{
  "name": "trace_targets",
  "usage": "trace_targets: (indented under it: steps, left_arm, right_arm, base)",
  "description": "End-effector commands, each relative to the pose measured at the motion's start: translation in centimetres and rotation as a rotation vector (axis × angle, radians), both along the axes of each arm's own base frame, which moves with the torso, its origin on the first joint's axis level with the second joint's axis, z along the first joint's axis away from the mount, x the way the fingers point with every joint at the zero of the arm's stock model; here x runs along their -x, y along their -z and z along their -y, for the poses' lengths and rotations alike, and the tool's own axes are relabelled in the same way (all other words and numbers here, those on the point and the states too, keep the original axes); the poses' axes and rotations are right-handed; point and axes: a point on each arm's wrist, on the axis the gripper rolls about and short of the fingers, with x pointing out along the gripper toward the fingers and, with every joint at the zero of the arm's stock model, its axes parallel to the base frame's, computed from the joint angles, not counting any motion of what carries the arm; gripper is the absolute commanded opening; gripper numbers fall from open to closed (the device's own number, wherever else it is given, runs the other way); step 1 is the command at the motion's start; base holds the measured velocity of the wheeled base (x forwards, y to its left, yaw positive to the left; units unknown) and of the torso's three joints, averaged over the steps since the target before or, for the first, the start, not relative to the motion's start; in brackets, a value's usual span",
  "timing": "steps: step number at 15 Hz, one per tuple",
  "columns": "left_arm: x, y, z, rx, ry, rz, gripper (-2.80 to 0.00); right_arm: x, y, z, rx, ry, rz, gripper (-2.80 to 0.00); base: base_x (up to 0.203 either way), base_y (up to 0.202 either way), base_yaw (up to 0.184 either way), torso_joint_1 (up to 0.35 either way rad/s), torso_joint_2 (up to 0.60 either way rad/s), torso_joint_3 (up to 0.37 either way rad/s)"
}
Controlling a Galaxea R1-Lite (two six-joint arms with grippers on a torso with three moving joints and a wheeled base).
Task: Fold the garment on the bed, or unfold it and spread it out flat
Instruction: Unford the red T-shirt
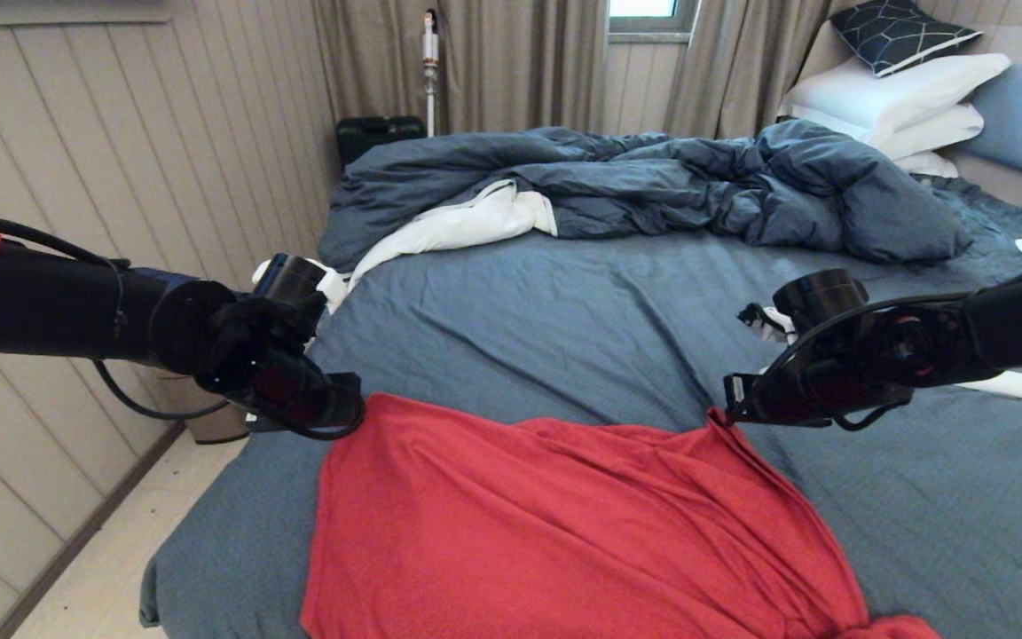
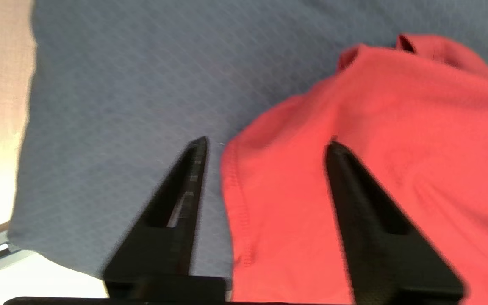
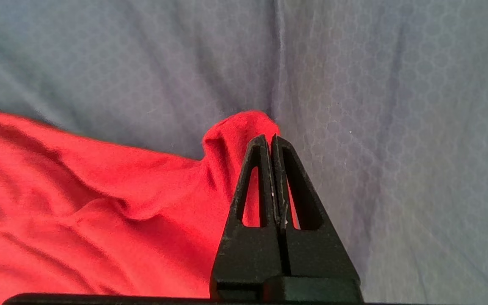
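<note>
The red T-shirt point(image 1: 555, 524) lies nearest, on the near half of the bed point(image 1: 564, 302), its plain side up and its lower part running out of the head view. It is opened out wide but not flat: long creases fan from its far right corner down toward the near right, where the cloth bunches into a twist.

At its far left corner, the left gripper point(image 2: 265, 142) hangs just over the hem with its jaws standing apart; one finger is over the slate-blue sheet point(image 2: 121, 84), the other over the red cloth, and nothing is held between them. That corner rests on the sheet.

At the far right corner, the right gripper point(image 3: 269, 142) has its jaws pressed together on a small peak of red fabric, pinched up off the sheet.

By my reading the spreading is well along: the far edge is drawn out between the two arms and one corner is set down. What is left, I judge, is letting go of the right corner and smoothing the creases and the bunched near side.

Farther off lie the rumpled dark blue duvet point(image 1: 653, 186) and white pillows point(image 1: 901, 98)
</note>
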Motion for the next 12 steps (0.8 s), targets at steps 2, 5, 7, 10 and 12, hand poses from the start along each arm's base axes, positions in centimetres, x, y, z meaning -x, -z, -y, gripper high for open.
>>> trace_targets:
  steps: [2, 5, 7, 10, 12]
  left_arm:
    - [0.0, 1.3, 1.1, -0.018, 0.025, -0.034, 0.0]
    - [-0.1, 2.0, 1.9, -0.021, 0.044, -0.032, 0.0]
    - [-0.3, 2.2, 2.0, -0.011, 0.045, -0.003, 0.0]
    - [-0.2, 1.6, 2.0, -0.006, 0.045, 0.015, 0.0]
    - [0.1, 1.0, 1.8, -0.002, 0.043, 0.028, 0.0]
  right_arm:
    - [-1.2, 1.0, -0.2, 0.001, -0.002, -0.014, -2.8]
    - [-2.3, 1.4, -0.5, -0.001, -0.007, -0.01, -2.8]
    - [-2.1, 0.9, -0.6, -0.006, -0.007, 0.001, -2.8]
    - [-1.0, -1.4, -0.6, -0.012, -0.003, 0.058, -2.8]
    - [0.2, -2.4, -0.7, 0.004, 0.007, 0.075, 0.0]
  base:
    - [0.0, 0.0, 0.0, 0.0, 0.0, 0.0]
    - [0.0, 0.0, 0.0, 0.0, 0.0, 0.0]
    - [0.0, 0.0, 0.0, 0.0, 0.0, 0.0]
    - [0.0, 0.0, 0.0, 0.0, 0.0, 0.0]
    - [0.0, 0.0, 0.0, 0.0, 0.0, 0.0]
